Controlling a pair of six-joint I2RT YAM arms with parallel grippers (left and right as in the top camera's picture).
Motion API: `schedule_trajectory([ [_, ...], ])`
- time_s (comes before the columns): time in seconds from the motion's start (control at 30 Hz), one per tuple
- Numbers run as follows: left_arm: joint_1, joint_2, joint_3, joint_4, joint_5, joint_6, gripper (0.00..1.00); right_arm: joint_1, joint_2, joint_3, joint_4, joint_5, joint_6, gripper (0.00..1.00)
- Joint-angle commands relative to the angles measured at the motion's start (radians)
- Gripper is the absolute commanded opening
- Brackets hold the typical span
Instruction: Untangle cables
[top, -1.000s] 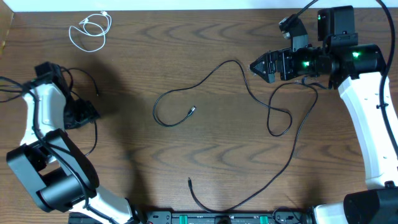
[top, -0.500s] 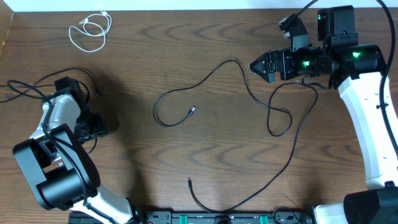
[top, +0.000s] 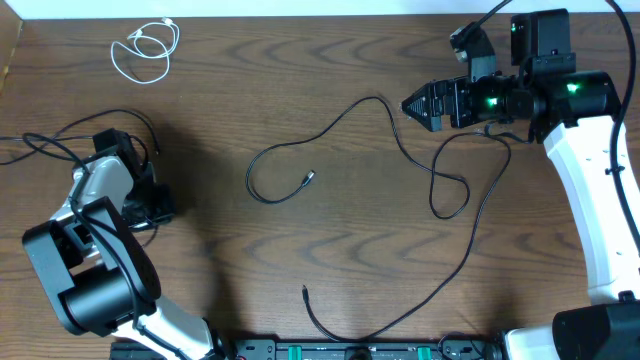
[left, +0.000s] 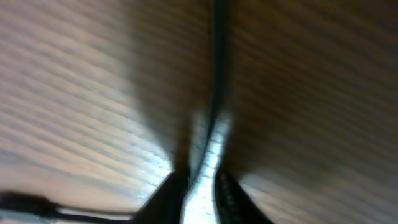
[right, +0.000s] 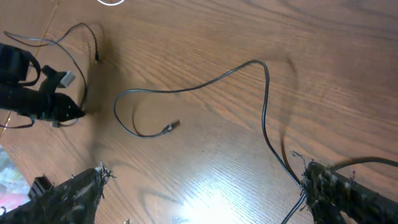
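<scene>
A long thin black cable (top: 400, 150) snakes across the middle of the table, one plug end (top: 310, 178) lying inside its loop. A short white cord (top: 145, 48) is coiled at the far left. Another thin black cable (top: 60, 135) loops round my left arm. My left gripper (top: 158, 205) is low over the table at the left. In the blurred left wrist view that black cable (left: 216, 68) runs straight down into the nearly closed left gripper (left: 200, 193). My right gripper (top: 420, 105) hangs wide open at the far right above the long cable (right: 186, 87), holding nothing.
The long cable's other end (top: 305, 290) lies near the front edge. Thicker black leads (top: 480, 140) hang from the right arm. The table's far edge meets a white wall (top: 300, 8).
The left gripper has closed from wide open onto the black cable, and the left arm has shifted right and slightly nearer. The right arm has not moved.
</scene>
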Motion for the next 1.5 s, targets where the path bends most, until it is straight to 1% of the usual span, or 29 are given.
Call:
schedule_trajectory([
  [0.0, 0.001, 0.068, -0.033, 0.011, 0.064, 0.007, 0.09, 0.008, -0.002, 0.006, -0.003, -0.004, 0.013, 0.99],
  [0.03, 0.001, 0.068, -0.033, 0.016, 0.086, 0.007, 0.08, 0.008, -0.002, 0.006, -0.002, -0.004, 0.014, 0.99],
  [0.13, 0.001, 0.068, -0.029, 0.022, 0.171, 0.007, 0.08, 0.008, -0.002, 0.006, -0.002, -0.004, 0.013, 0.99],
  [0.2, 0.001, 0.067, -0.016, 0.021, 0.255, -0.002, 0.08, 0.008, -0.002, 0.006, -0.004, -0.004, 0.013, 0.99],
  [0.3, 0.001, 0.06, 0.02, 0.021, 0.373, -0.067, 0.08, 0.008, -0.002, 0.006, -0.006, -0.004, 0.013, 0.99],
  [0.47, 0.001, 0.025, 0.115, -0.011, 0.562, -0.215, 0.07, 0.008, -0.002, 0.006, -0.013, -0.004, 0.013, 0.99],
  [0.57, 0.001, -0.004, 0.167, -0.016, 0.71, -0.252, 0.08, 0.008, -0.002, 0.006, -0.018, -0.003, 0.013, 0.99],
  [0.63, 0.001, -0.03, 0.196, -0.006, 0.815, -0.253, 0.07, 0.008, -0.002, 0.006, -0.019, -0.003, 0.013, 0.99],
  [0.67, 0.003, -0.042, 0.209, 0.008, 0.855, -0.261, 0.08, 0.008, -0.002, 0.006, -0.019, -0.003, 0.013, 0.99],
  [0.73, 0.004, -0.067, 0.222, 0.068, 0.906, -0.341, 0.07, 0.008, -0.002, 0.006, -0.019, -0.003, 0.013, 0.99],
  [0.83, 0.004, -0.093, 0.222, 0.197, 0.92, -0.5, 0.08, 0.008, -0.002, 0.006, -0.019, -0.003, 0.01, 0.99],
  [0.87, 0.004, -0.093, 0.222, 0.23, 0.919, -0.52, 0.07, 0.008, -0.002, 0.006, -0.02, -0.003, 0.008, 0.99],
  [0.97, 0.004, -0.092, 0.222, 0.241, 0.911, -0.536, 0.07, 0.008, -0.002, 0.006, -0.02, -0.003, 0.008, 0.99],
  [1.0, 0.004, -0.092, 0.222, 0.233, 0.887, -0.528, 0.08, 0.008, -0.002, 0.006, -0.021, -0.003, 0.008, 0.99],
  [1.03, 0.004, -0.092, 0.222, 0.211, 0.833, -0.491, 0.25, 0.008, -0.002, 0.006, -0.022, -0.003, 0.006, 0.99],
  [1.1, 0.004, -0.092, 0.222, 0.124, 0.709, -0.395, 0.5, 0.008, -0.002, 0.006, -0.024, -0.003, -0.008, 0.99],
  [1.17, 0.003, -0.092, 0.222, 0.016, 0.578, -0.323, 0.58, 0.008, -0.002, 0.006, -0.023, 0.006, -0.011, 0.99],
  [1.23, -0.002, -0.092, 0.217, -0.083, 0.397, -0.272, 0.61, 0.008, -0.002, 0.006, -0.021, 0.022, -0.01, 0.99],
  [1.33, -0.006, -0.092, 0.217, -0.162, 0.167, -0.188, 0.61, 0.008, -0.002, 0.006, -0.011, 0.039, -0.019, 0.99],
  [1.4, -0.006, -0.092, 0.217, -0.199, 0.058, -0.151, 0.61, 0.008, -0.002, 0.006, -0.008, 0.039, -0.029, 0.99],
  [1.47, -0.006, -0.092, 0.217, -0.229, 0.03, -0.106, 0.61, 0.008, -0.002, 0.006, -0.007, 0.039, -0.029, 0.99],
])
